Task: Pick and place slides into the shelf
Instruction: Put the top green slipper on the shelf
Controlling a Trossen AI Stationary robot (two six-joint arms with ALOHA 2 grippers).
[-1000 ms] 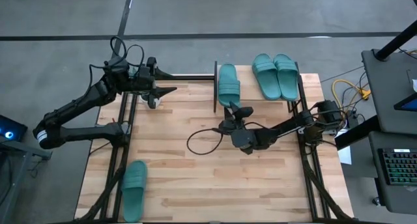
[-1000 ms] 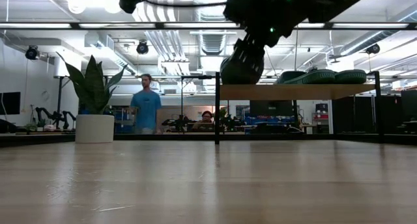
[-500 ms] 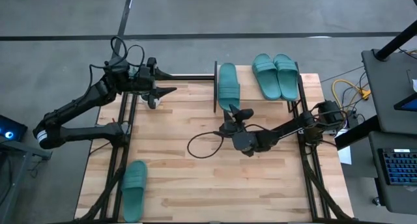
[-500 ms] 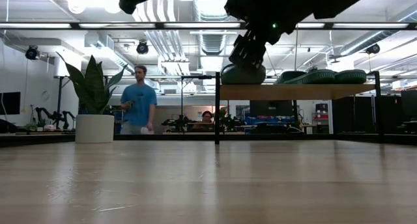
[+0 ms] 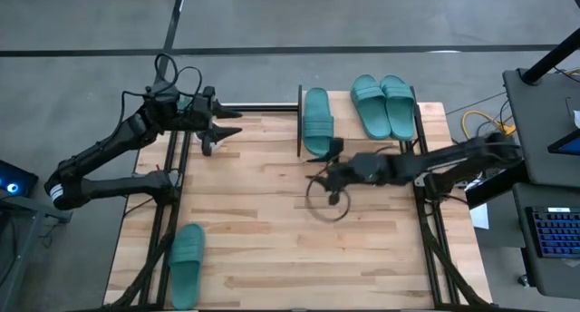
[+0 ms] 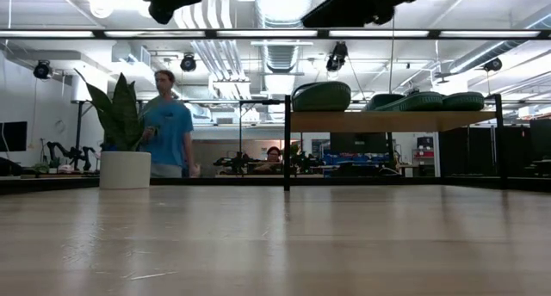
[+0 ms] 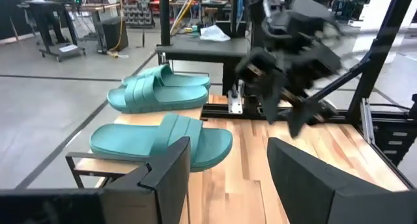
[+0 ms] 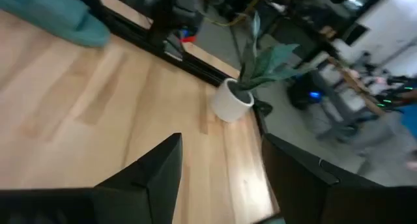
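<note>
The wooden bench (image 5: pixel 272 230) carries everything here, and the shelf (image 5: pixel 362 126) stands along its far edge, its light board (image 6: pixel 392 120) raised on a thin black frame. Taking that shelf as the landmark: three teal slides lie on top of it. Two of them sit side by side as a pair (image 5: pixel 384 104) toward the shelf's right end, and a third slide (image 5: pixel 317 118) lies alone at its left end, just beside the black end post. In the low view the single slide (image 6: pixel 322 96) rests flat on the board with the pair (image 6: pixel 430 100) further along it. The fourth slide (image 5: pixel 187 251) lies on the bench well apart from the shelf, near the front left corner.

The right arm reaches across the bench just in front of the shelf's left end, and its right hand (image 5: pixel 329 149) is near the lone slide but not touching it, fingers partly open and holding nothing. A loop of black cable (image 5: pixel 328 203) hangs beneath that arm.

The left hand (image 5: pixel 227 121) hangs to the left of the shelf, well clear of it, its fingers (image 7: pixel 163 168) parted with nothing between them. A potted plant (image 6: pixel 125 150) stands on the bench left of the shelf, close below that hand. Behind the bench a person in a blue shirt (image 6: pixel 167 128) is in the room.
</note>
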